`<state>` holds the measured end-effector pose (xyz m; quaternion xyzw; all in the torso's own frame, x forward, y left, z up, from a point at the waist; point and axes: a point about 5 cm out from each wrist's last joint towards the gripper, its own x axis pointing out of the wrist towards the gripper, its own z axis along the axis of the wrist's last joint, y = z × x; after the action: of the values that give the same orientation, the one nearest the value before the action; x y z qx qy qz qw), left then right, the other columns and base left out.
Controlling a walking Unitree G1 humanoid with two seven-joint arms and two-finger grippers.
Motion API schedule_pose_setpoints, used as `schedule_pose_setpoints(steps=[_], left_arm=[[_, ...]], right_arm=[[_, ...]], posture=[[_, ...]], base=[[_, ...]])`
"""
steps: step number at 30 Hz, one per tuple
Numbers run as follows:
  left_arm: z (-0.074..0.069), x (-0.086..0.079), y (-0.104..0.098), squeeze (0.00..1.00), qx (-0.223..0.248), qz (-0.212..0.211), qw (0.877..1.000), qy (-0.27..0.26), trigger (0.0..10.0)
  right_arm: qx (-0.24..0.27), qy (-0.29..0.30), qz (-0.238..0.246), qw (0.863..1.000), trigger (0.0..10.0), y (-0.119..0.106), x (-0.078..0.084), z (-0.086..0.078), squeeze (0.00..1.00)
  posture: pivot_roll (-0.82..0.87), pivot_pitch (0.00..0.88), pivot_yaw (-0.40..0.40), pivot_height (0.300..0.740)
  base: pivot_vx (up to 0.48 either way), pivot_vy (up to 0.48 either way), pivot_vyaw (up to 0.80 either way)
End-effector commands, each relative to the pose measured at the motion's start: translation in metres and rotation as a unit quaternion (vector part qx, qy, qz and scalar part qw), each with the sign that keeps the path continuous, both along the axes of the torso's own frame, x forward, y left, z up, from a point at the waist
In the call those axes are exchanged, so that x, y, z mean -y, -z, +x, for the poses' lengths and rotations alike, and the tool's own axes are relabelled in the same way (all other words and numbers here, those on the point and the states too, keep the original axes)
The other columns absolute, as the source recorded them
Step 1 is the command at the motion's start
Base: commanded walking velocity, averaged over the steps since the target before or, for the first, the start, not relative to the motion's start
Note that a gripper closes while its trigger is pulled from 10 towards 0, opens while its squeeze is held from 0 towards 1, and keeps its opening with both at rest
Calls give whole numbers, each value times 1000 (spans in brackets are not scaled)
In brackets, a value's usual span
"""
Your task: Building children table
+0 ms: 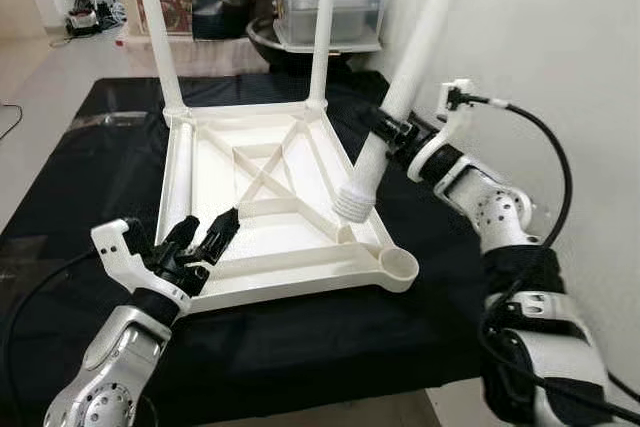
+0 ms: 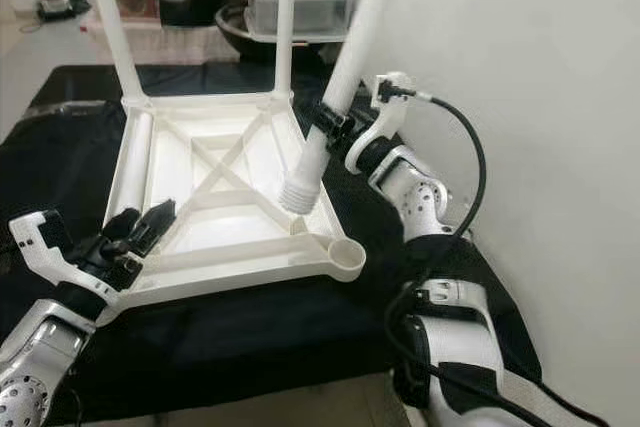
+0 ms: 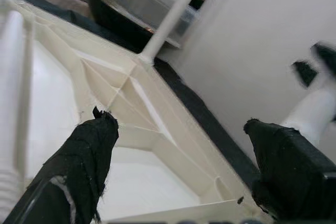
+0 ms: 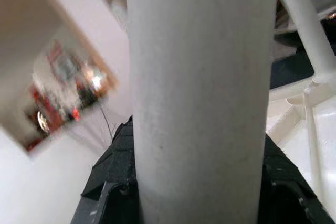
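Observation:
A white plastic children's table top (image 1: 270,197) lies upside down on a black cloth. Two white legs (image 1: 160,27) stand upright in its far corners, and a loose leg (image 1: 180,172) lies inside along its left rim. My right gripper (image 1: 392,132) is shut on another white leg (image 1: 400,97), held tilted with its threaded end (image 1: 352,205) just above the frame, a little short of the empty round socket (image 1: 398,267) at the near right corner. My left gripper (image 1: 205,235) is open over the near left rim, its fingers (image 3: 86,156) apart above the frame.
The black cloth (image 1: 90,177) covers a low platform whose front edge lies near my body. A white wall (image 1: 560,37) runs close along the right. Behind the table top stand a clear storage box (image 1: 330,12), a dark bowl and other clutter on a low, cloth-covered stand.

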<state>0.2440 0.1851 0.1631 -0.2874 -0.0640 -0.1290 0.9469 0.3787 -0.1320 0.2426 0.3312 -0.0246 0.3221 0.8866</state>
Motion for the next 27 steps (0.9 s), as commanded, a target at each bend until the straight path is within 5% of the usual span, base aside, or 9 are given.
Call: schedule_pose_setpoints(steps=[1,16,23,27], left_arm=[[1,2,10,0,-17,1,1000,-3,10000],[-1,3,12,0,-11,-1,1000,3,10000],[-3,8,10,0,-4,1,999,39,10000],[-17,25,3,0,13,21,988,152,10000]], right_arm=[[7,-16,17,1000,0,0,-17,-5,0],[68,-113,5,991,0,-5,-40,-24,0],[113,-179,29,977,0,-13,-48,-40,0],[174,-335,85,922,0,-35,-58,-64,0]], posture=[[55,0,-64,740],[66,0,-80,740],[70,0,-76,740],[78,0,-66,740]], base=[[0,0,0],[0,0,0],[0,0,0],[0,0,0]])
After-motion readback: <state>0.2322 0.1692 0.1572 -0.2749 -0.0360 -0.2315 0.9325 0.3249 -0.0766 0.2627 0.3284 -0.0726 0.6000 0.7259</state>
